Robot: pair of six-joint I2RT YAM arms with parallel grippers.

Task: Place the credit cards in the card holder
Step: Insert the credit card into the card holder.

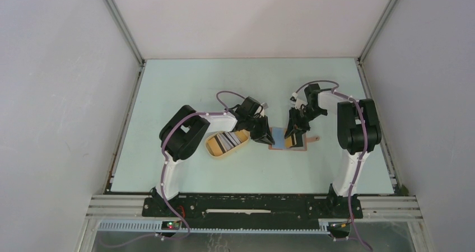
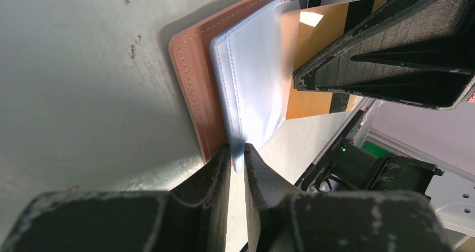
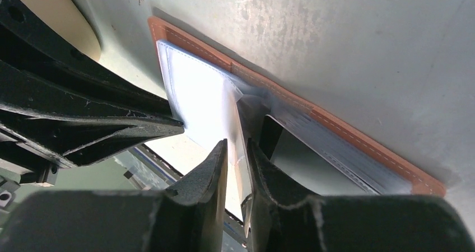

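Black fingers (image 2: 213, 173) of the left gripper (image 2: 238, 154) are seen closest in the left wrist view, pressed together on the near edge of the light blue lining (image 2: 252, 78) of the card holder (image 2: 190, 78). That reddish-brown holder lies opened flat on the worktop (image 1: 185, 84), directly ahead of these fingertips, with its lining facing up.

Beyond the lining, a gold card (image 2: 316, 56) with a dark stripe is seen half under a translucent pocket, its far end covered by the fingers of the right gripper (image 3: 237, 145). In the right wrist view those fingers are closed almost fully on a thin pale sheet seen edge-on, just above the holder's open pocket.

From above, the two grippers are seen facing each other across the holder, tips close together. To the outer side of the left gripper, a yellow oval tray (image 1: 215, 149) is seen, with the remaining striped credit cards (image 1: 227, 139) lying in it.
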